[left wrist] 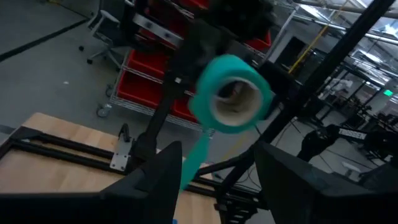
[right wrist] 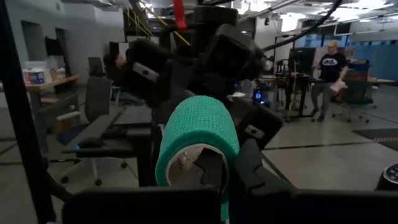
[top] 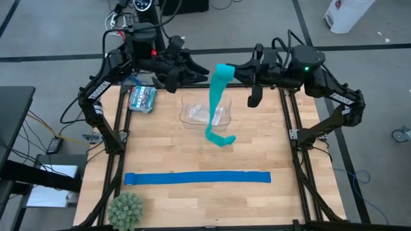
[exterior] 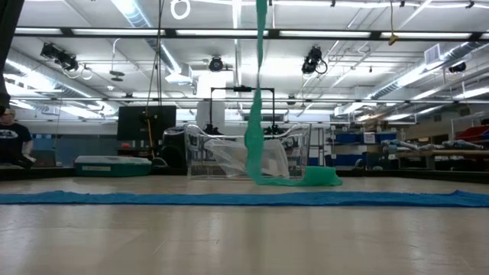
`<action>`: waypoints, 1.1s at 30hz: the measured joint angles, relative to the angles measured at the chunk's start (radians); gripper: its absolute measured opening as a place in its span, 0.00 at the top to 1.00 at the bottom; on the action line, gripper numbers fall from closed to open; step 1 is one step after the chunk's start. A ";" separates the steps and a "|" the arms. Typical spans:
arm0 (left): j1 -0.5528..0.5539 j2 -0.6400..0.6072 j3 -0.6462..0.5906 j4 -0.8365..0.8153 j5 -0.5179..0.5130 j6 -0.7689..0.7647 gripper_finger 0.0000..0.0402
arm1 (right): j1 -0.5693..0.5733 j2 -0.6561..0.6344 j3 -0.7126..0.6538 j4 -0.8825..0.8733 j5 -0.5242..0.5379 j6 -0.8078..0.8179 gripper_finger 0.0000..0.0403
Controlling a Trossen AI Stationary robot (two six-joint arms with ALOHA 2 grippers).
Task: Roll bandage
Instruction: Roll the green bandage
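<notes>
High view: teal bandage hangs, partly rolled.

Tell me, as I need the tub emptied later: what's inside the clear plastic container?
Inside the clear plastic container lies crumpled clear plastic film. The hanging teal bandage crosses in front, hiding part of the inside.

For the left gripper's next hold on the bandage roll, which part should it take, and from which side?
Probably the roll's open end. The right gripper is shut on one end of the bandage, and its hollow core faces the open left gripper. Coming straight in along the roll's axis, one finger inside the core, looks best, clear of the tail hanging to the table.
</notes>
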State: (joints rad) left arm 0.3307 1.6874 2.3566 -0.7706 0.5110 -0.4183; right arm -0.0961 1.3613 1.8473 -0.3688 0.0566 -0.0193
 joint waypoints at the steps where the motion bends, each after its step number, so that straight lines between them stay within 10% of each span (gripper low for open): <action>1: -0.001 0.000 0.000 -0.001 0.000 0.000 0.48 | -0.003 0.000 0.000 0.006 0.000 0.000 1.00; 24: -0.017 0.003 -0.071 0.026 -0.038 0.034 0.49 | -0.005 0.011 0.000 0.179 0.013 0.044 1.00; 33: -0.038 0.003 -0.071 0.079 -0.040 0.068 0.96 | -0.011 0.011 0.001 0.181 0.028 0.029 1.00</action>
State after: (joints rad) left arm 0.2924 1.6901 2.2856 -0.6913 0.4713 -0.3502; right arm -0.1070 1.3724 1.8481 -0.1878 0.0842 0.0097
